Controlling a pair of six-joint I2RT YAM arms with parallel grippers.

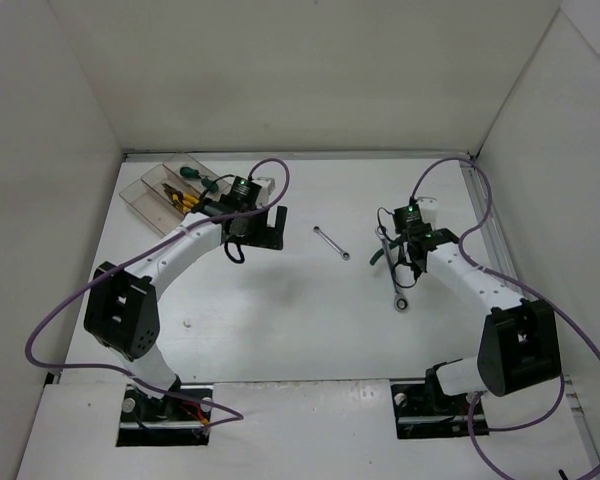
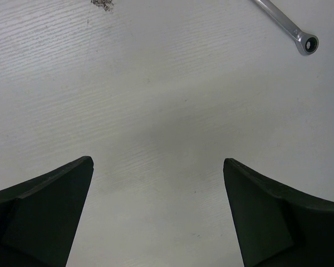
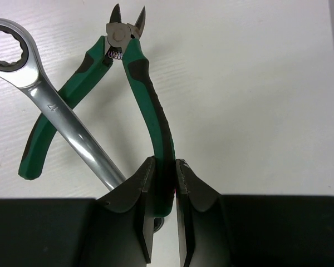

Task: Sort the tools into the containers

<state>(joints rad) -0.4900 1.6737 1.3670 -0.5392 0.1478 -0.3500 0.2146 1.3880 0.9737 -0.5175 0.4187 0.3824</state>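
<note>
Pinching green pliers [image 3: 150, 105], right gripper [image 3: 165, 167] reads clearest wrist-side.

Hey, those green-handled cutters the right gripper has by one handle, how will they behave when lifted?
Held by one handle only, the green-handled cutters will probably tilt nose-down in the right gripper. The spring at the pivot likely keeps the free handle spread rather than flopping. The wrench lying across that handle may get dragged.
</note>
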